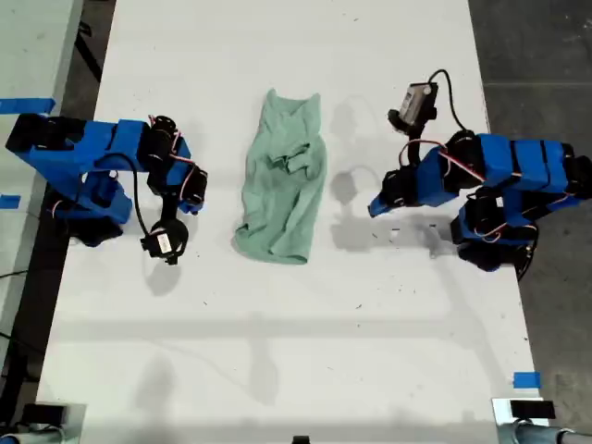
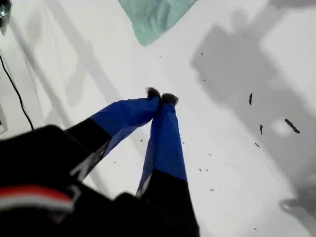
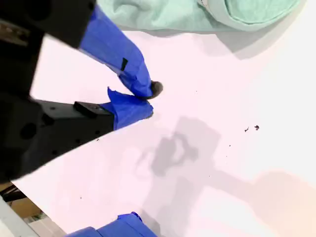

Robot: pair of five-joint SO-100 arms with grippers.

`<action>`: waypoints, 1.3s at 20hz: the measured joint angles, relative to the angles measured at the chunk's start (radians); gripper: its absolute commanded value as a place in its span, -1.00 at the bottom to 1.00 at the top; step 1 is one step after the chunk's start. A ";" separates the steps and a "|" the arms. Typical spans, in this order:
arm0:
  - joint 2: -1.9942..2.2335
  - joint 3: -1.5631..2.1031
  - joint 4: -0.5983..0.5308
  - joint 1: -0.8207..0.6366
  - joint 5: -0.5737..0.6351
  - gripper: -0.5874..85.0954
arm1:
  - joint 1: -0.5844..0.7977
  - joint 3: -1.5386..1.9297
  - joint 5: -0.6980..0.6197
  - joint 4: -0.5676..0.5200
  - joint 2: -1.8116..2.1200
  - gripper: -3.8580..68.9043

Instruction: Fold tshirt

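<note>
At the exterior view's left, a blue arm [image 1: 111,162] sat on the white table [image 1: 277,351], its gripper end pointing down toward the tabletop, apart from the cloth. The wrist views did not settle whether this arm was the first or the second.

In the middle of the table lay the tshirt [image 1: 282,180], pale mint green, bunched into a long, narrow heap with loose folds across its middle. It lay between the two arms and touched neither.

At the exterior view's right stood the other blue arm [image 1: 481,171], reaching toward the shirt but stopping short of it, with its shadow falling on the bare table between them. A small strip of blue tape [image 1: 525,379] was stuck near the table's lower right corner in that view.

The first gripper [image 2: 161,96] hung over bare table with its blue fingers brought together at the tips and nothing between them; a corner of the tshirt [image 2: 153,17] lay ahead. The second gripper [image 3: 148,101] also had its fingers together and empty, with the shirt's rolled edge [image 3: 197,15] near, not touching.
</note>
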 measured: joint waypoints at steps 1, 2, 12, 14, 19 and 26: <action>0.018 0.032 -0.026 0.011 -0.012 -0.98 | -0.006 0.000 0.008 0.002 0.003 -0.90; 0.038 0.063 -0.041 0.017 -0.025 -0.98 | -0.012 0.000 0.015 0.012 0.011 -0.90; 0.239 0.270 -0.209 0.043 -0.028 -0.98 | -0.029 0.012 0.044 0.054 0.094 -0.90; 0.158 0.270 -0.341 0.021 0.058 -0.98 | -0.029 0.012 0.044 0.054 0.094 -0.90; -0.031 0.245 -0.549 -0.078 0.227 -0.98 | -0.029 0.012 0.044 0.054 0.094 -0.90; 0.089 0.230 -0.459 -0.149 0.285 -0.98 | -0.035 0.028 0.044 0.052 0.094 -0.90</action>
